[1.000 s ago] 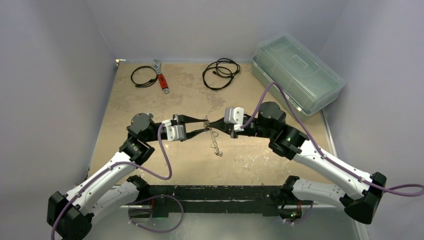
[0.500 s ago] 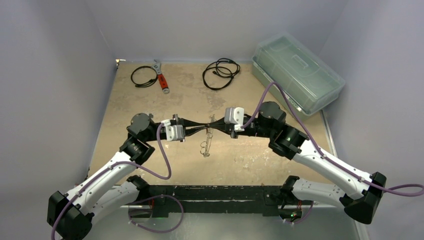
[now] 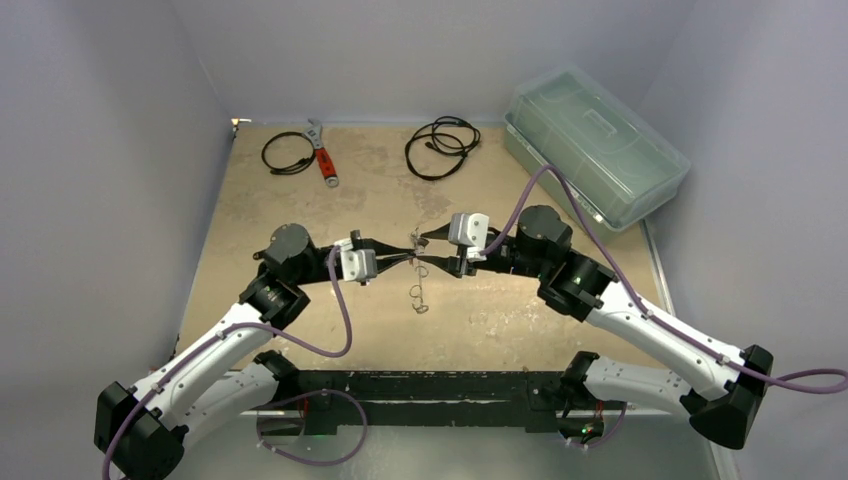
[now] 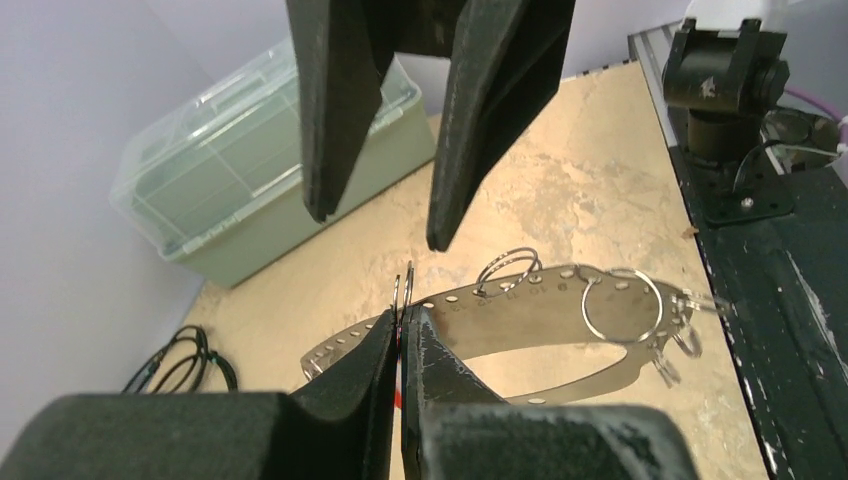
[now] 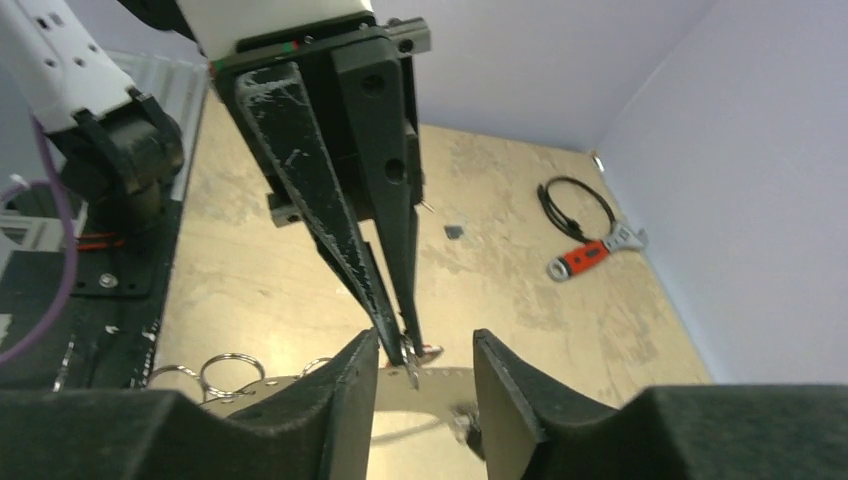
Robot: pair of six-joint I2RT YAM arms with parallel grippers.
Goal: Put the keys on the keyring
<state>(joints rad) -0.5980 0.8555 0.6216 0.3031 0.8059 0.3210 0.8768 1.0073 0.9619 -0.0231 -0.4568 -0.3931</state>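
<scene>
Black base plate [image 3: 420, 385] is running along the near edge of the table [image 3: 300, 210], and both arms are reaching away from it and bending inward, so the two tools are meeting tip to tip over the middle of the tan surface.

The left gripper [image 3: 406, 259] is holding its fingers [image 4: 375, 360] almost together, with only a narrow gap between them. They are pinching the keyring [image 4: 545, 288] at one thin loop of wire that is standing up just above the tips. From the left wrist the keyring is showing as a flat grey metal band punched with small holes and bent round into a floppy oval. Several wire rings [image 4: 584, 308] are hanging through it. From above, the keyring [image 3: 418, 293] is dangling below the pinch toward the near side. A thin sliver of red is showing between the left fingers, too small to identify.

The right gripper [image 3: 417, 252] is facing the left one with its jaws standing apart and holding nothing. Its fingertips are sitting on either side of the left tool's tips without closing.

Farther back, a red-handled wrench [image 3: 324, 160] is lying near the far edge between two coils of black cables [image 3: 436, 142]. A translucent green lidded box [image 3: 595, 140] is sitting at the far right corner.
</scene>
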